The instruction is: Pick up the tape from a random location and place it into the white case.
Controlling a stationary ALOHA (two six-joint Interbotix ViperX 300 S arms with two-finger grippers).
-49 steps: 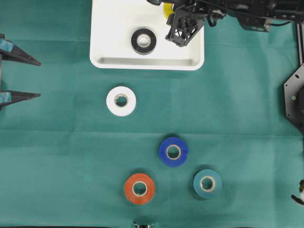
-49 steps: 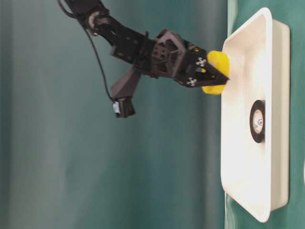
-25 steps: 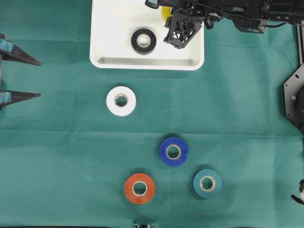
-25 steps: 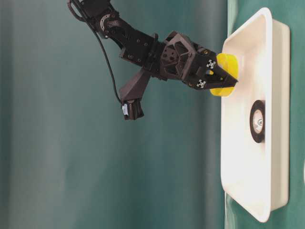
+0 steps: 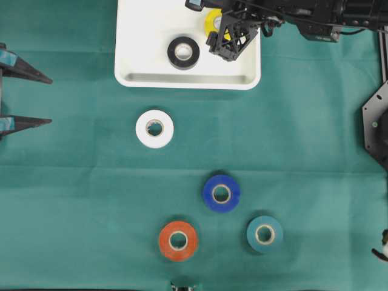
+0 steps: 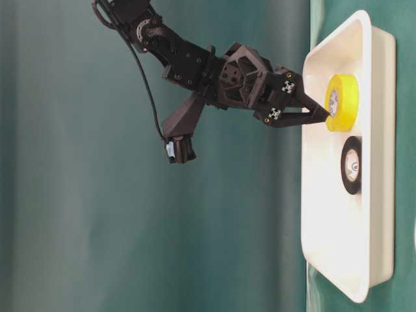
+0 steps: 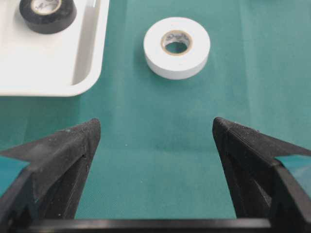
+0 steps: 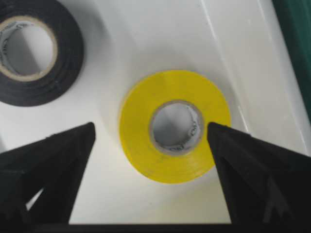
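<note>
The yellow tape point(image 5: 213, 22) lies flat on the floor of the white case point(image 5: 145, 30), beside a black tape point(image 5: 183, 52). My right gripper point(image 5: 227, 43) hovers just over the yellow tape point(image 8: 175, 126), open, its fingers standing apart on either side of the roll and not gripping it. The table-level view shows the yellow tape point(image 6: 342, 102) resting against the case point(image 6: 338, 260) with the right gripper point(image 6: 316, 104) just clear of it. At the table's left edge my left gripper point(image 5: 48, 100) is open and holds nothing.
On the green cloth lie a white tape point(image 5: 154, 128), a blue tape point(image 5: 221, 193), an orange tape point(image 5: 178, 240) and a teal tape point(image 5: 265, 234). The left wrist view shows the white tape point(image 7: 177, 47) ahead and the case's corner point(image 7: 48, 68).
My right gripper lowered the yellow tape toward the case floor, then opened and let it go. The tape now rests in the case. The left arm has not moved.
</note>
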